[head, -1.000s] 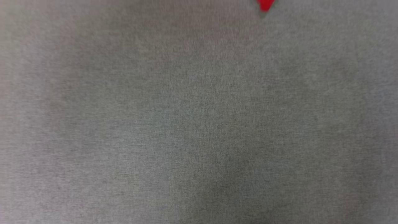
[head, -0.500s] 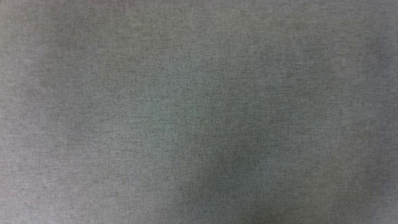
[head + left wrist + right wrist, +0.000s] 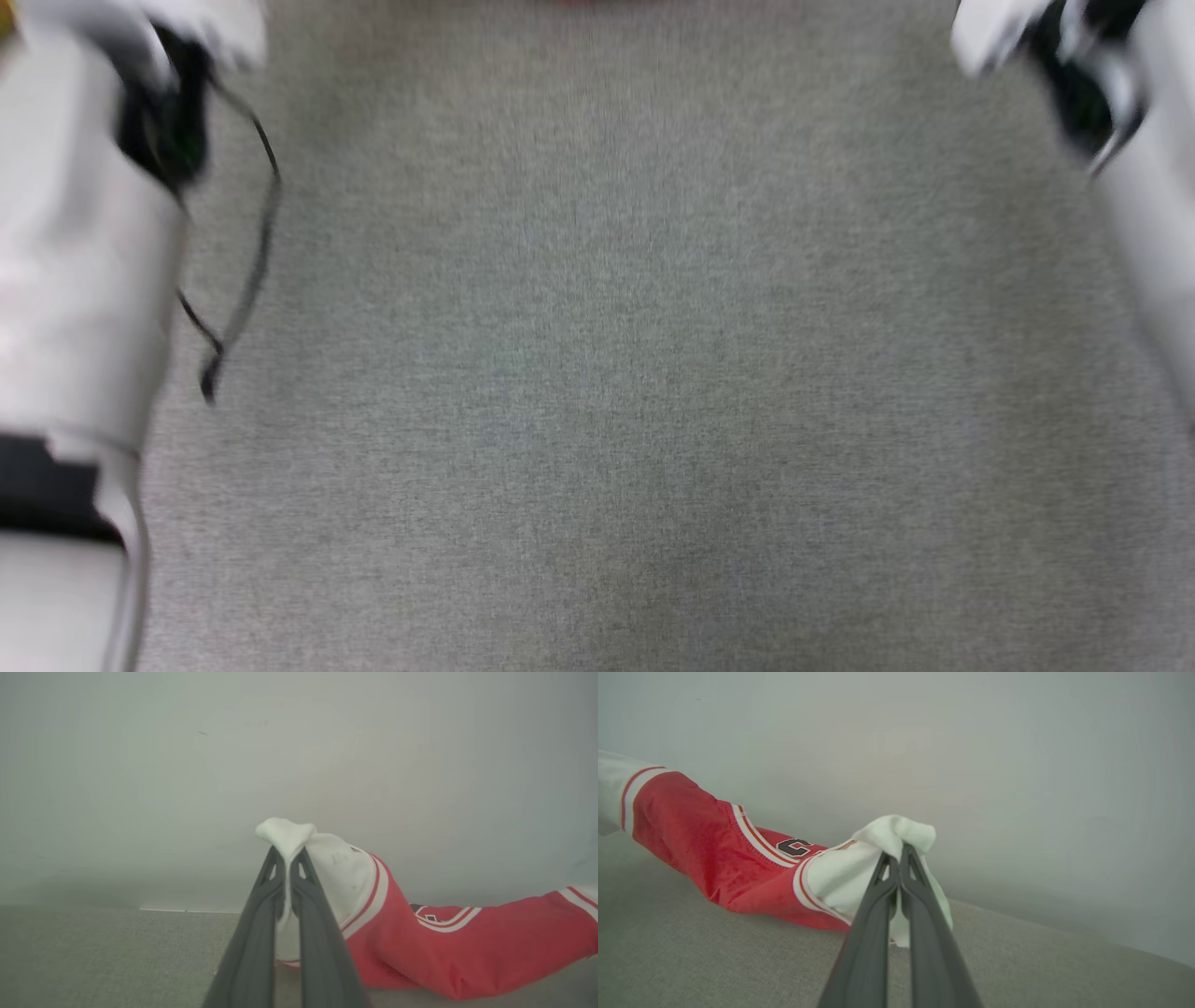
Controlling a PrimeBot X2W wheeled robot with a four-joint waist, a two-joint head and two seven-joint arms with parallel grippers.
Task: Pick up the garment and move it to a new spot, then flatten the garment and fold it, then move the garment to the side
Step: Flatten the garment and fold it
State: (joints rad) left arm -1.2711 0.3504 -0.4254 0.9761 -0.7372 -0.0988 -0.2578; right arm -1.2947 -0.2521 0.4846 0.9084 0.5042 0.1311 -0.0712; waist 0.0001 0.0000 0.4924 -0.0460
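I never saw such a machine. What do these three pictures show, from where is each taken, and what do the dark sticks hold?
This is a two-armed robot. One picture looks down from its head at a grey surface; the pale shapes at the sides are its left forearm and right forearm. The other two come from wrist cameras, looking along each gripper's fingers. The left gripper is shut on one white sleeve of the red jersey; the right gripper is shut on the other sleeve. Its red body rests on the surface.
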